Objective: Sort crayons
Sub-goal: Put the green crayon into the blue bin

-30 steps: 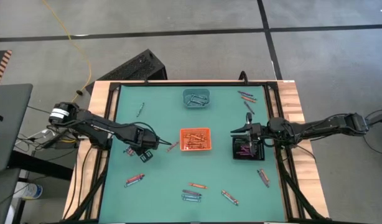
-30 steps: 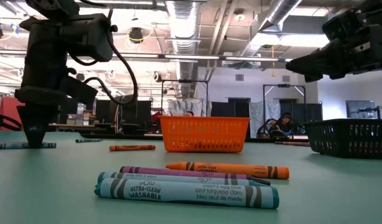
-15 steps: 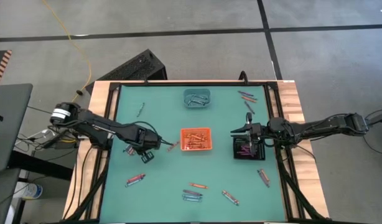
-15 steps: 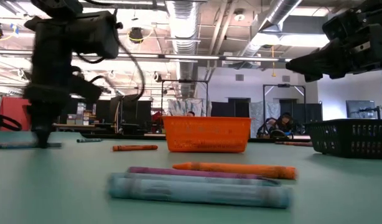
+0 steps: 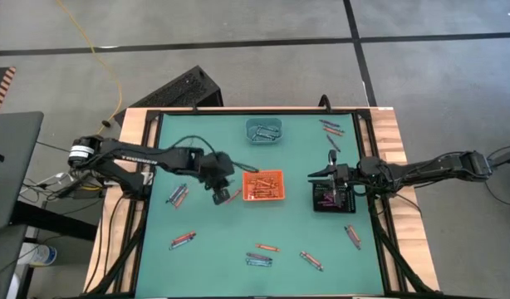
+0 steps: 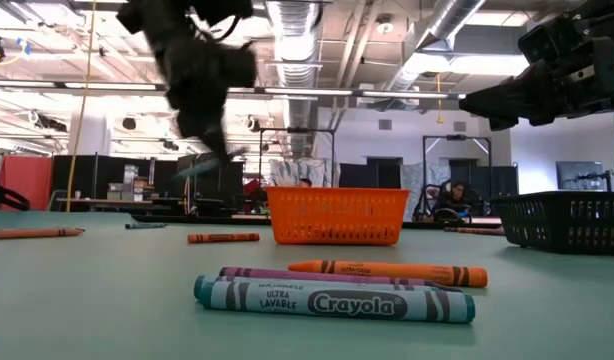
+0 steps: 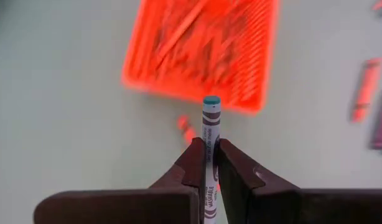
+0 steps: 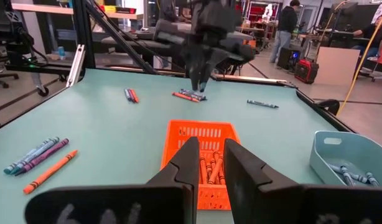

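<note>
My left gripper (image 5: pixel 220 194) hangs over the mat just left of the orange tray (image 5: pixel 262 184), shut on a blue-grey crayon (image 7: pixel 210 118). In the low view it shows blurred and high up (image 6: pixel 205 120). My right gripper (image 5: pixel 315 176) is open and empty above the black tray (image 5: pixel 331 199), pointing toward the orange tray (image 8: pixel 206 155). The orange tray holds orange-red crayons. The teal tray (image 5: pixel 262 130) at the far middle holds blue-grey ones. Loose crayons lie flat on the mat, among them a pair (image 5: pixel 178 194) at the left and a bunch (image 6: pixel 337 290) at the near edge. My left gripper pinches the crayon's wrapped shaft (image 7: pixel 208 149) between its two fingers. The crayon lies along the fingers, and its teal end (image 7: pixel 211 101) sticks out past the fingertips. The fingers point down at the mat. The crayon is lifted clear of the table.
More loose crayons lie at the near left (image 5: pixel 182 239), the near middle (image 5: pixel 257 261), the near right (image 5: pixel 352 237), the far right (image 5: pixel 328 127) and the far left (image 5: pixel 187 147). One orange-red crayon (image 5: pixel 231 196) lies right beside the orange tray's left wall.
My left gripper has risen from the mat with the blue-grey crayon and gone toward the table's right, to the orange tray's left side. The crayon has been lifted clear. My right gripper has kept still.
</note>
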You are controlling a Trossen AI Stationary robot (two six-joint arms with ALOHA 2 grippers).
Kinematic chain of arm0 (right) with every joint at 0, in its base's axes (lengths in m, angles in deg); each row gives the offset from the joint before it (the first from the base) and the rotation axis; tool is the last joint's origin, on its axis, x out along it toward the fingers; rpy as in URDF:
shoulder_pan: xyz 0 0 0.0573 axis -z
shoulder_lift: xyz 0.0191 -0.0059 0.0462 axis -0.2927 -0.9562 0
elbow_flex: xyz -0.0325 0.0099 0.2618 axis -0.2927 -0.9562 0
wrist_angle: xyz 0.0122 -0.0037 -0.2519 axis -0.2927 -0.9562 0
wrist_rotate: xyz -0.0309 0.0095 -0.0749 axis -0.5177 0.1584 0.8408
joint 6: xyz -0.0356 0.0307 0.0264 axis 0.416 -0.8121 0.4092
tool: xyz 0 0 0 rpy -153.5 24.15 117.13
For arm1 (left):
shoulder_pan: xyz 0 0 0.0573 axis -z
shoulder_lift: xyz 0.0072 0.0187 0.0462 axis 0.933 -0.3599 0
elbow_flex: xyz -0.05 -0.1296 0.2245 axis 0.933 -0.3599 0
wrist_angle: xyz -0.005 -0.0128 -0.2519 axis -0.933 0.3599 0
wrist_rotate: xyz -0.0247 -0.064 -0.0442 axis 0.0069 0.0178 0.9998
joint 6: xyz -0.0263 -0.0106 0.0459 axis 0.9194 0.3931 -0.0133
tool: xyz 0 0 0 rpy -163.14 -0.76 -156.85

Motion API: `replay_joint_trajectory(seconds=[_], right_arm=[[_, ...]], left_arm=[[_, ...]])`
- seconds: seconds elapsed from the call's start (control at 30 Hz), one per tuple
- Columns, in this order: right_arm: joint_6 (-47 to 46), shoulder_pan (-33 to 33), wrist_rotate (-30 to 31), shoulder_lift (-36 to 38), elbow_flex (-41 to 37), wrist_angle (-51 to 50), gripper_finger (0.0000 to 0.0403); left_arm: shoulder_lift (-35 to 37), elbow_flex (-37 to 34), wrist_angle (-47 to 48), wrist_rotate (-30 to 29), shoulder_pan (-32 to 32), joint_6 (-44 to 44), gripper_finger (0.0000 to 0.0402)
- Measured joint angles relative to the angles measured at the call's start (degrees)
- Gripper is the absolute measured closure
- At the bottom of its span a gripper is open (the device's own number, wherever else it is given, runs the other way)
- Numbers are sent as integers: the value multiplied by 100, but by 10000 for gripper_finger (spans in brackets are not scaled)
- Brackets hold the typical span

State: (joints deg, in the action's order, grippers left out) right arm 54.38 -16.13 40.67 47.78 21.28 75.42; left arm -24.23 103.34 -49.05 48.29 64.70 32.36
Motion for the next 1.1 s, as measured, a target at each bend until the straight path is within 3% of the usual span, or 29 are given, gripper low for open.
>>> replay_joint_trajectory(seconds=[0.13, 0.37, 0.57, 0.73, 0.93, 1.1], right_arm=[[2, 0, 0, 0, 0, 0, 331], [422, 0, 26, 0, 0, 47, 331], [1019, 12, 35, 0, -4, 242, 331], [1313, 182, 227, 2, -5, 505, 331], [1482, 596, 1272, -54, -7, 456, 331], [1358, 948, 1204, -52, 21, 428, 331]], left_arm=[[-11, 160, -624, 643, -395, -694, 386], [-67, 298, -1488, 606, -1387, -1823, 386], [-891, 575, -2399, 1117, -2188, -2306, 386], [-2034, 1692, -1742, 985, -2443, -3015, 386], [-3202, 3502, -488, 856, -2584, -3873, 386], [-4019, 4865, 555, 723, -2574, -4281, 386]])
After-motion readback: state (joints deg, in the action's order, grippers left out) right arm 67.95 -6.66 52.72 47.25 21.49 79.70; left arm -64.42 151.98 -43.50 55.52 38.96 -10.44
